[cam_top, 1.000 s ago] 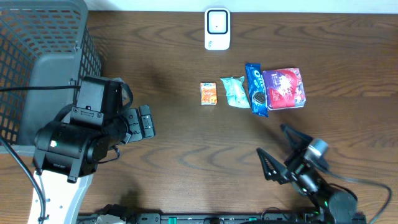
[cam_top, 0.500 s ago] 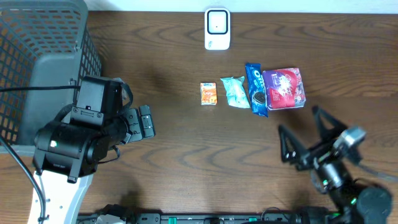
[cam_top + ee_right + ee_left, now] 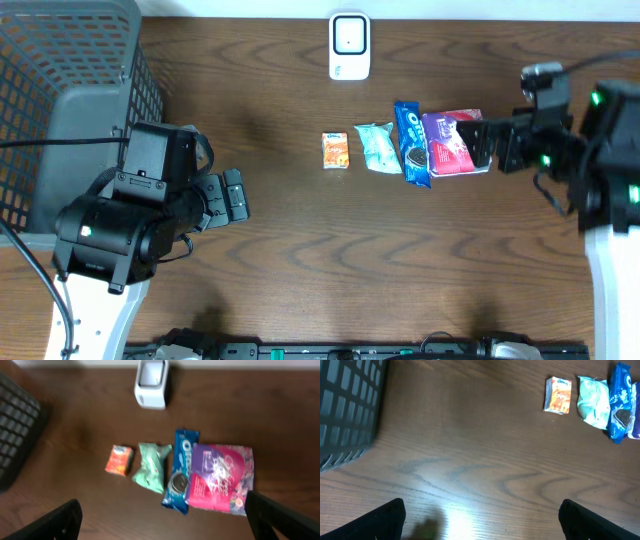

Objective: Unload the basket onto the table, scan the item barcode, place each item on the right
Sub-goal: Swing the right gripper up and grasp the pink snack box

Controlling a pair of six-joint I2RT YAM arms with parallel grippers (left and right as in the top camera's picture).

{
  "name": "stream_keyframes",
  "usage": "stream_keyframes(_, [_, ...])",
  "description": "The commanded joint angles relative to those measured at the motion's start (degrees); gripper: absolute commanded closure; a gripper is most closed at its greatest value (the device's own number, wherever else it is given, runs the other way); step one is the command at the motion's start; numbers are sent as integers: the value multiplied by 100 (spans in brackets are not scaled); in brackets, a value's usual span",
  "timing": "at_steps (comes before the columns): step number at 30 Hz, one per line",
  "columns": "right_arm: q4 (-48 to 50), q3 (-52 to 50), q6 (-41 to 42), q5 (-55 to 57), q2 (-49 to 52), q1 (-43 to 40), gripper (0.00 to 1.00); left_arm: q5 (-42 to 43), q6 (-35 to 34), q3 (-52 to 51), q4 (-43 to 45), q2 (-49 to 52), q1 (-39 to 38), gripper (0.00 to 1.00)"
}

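Soft indoor light on dark wood; one view blurred.

From overhead the table is lit evenly and rather dimly from above. The picture is sharp except for the moving right arm, with only faint, soft shadows beside the left arm. In the left wrist view a pale patch of glare lies on the wood near the bottom edge, between the left fingers, which show as black shapes without detail; the basket is slightly soft. The right wrist view is blurred throughout: the small print on the packets cannot be read, the scanner is smeared, and the right fingers are dark.
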Motion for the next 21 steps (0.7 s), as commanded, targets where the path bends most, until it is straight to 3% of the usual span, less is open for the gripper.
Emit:
stream_keyframes(1, [-138, 254, -313, -15, 380, -37, 1, -74, -35, 20, -11, 20, 22, 2])
stream_keyframes(9, [-37, 199, -282, 1088, 1270, -87, 1, -74, -35, 20, -13, 20, 22, 2])
stream_keyframes(12, [273, 199, 107, 1419, 1711, -345, 1, -74, -33, 20, -11, 20, 22, 2])
stream_keyframes(21, [955, 199, -243, 435, 3167, -1075, 1, -74, -35, 20, -11, 20, 22, 2])
